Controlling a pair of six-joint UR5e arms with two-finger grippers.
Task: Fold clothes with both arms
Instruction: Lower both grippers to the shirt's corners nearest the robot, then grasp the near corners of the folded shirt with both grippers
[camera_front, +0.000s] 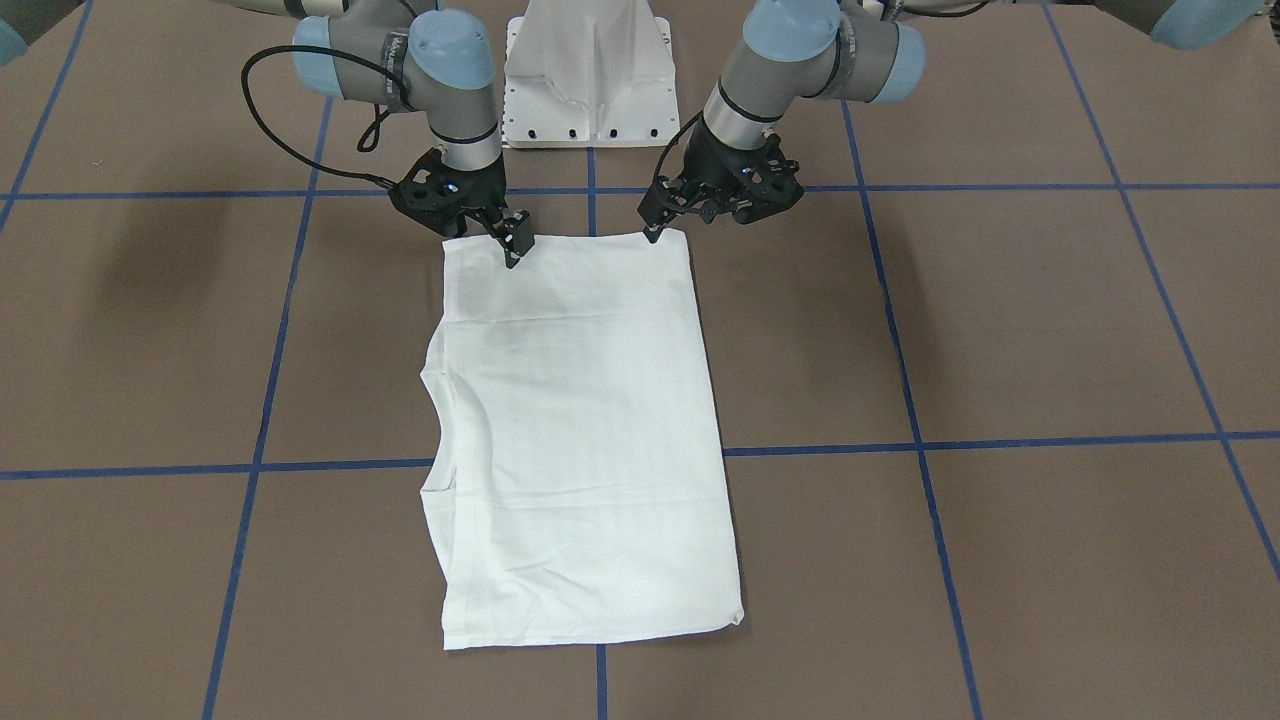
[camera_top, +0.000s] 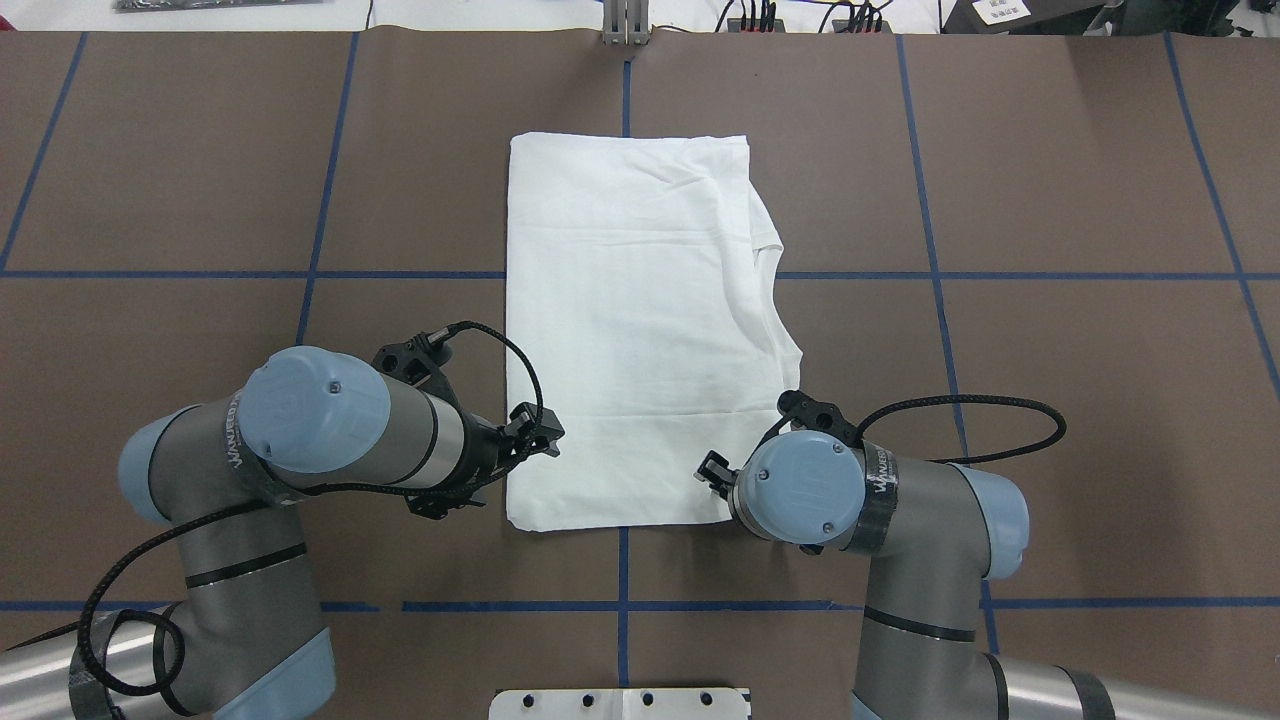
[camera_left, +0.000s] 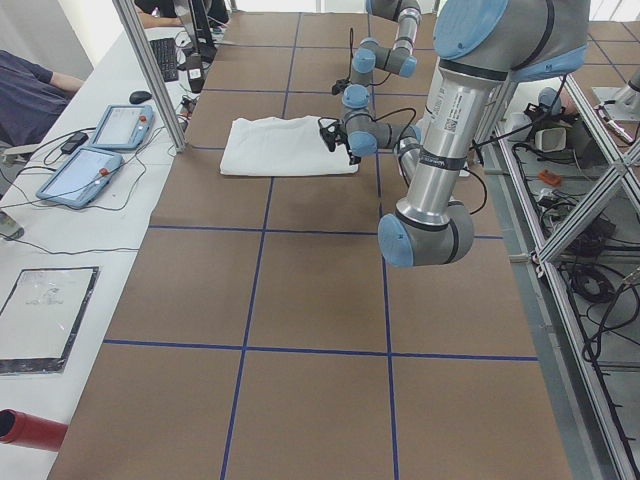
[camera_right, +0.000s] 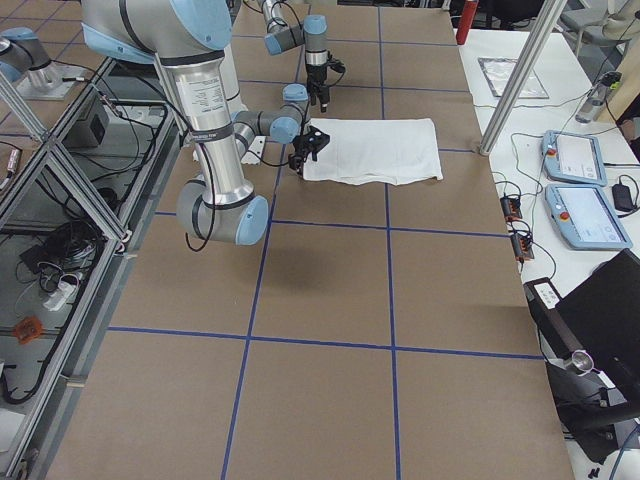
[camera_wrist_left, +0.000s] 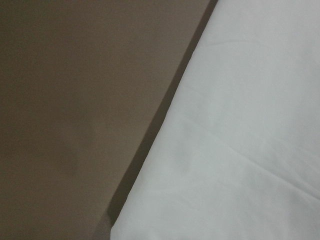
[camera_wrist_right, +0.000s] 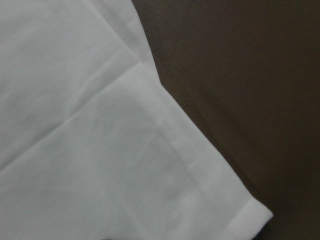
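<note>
The white shirt (camera_front: 585, 440) lies flat on the brown table, folded into a long rectangle with its plain side up; no print shows. It also shows in the overhead view (camera_top: 630, 330). My left gripper (camera_front: 652, 232) hangs above the shirt's near corner on its side (camera_top: 541, 432). Its jaws are wide open, with no cloth lifted. My right gripper (camera_front: 514, 247) is over the other near corner, just inside the edge (camera_top: 712, 470), and its jaws are also open. The wrist views show only flat cloth (camera_wrist_left: 240, 140) and a hemmed corner (camera_wrist_right: 200, 175), no fingers.
The table (camera_top: 1050, 400) is brown with blue tape grid lines. The robot's white pedestal base (camera_front: 590, 75) stands just behind the shirt's near edge. Operator desks with tablets (camera_left: 100, 150) run along the table's far side.
</note>
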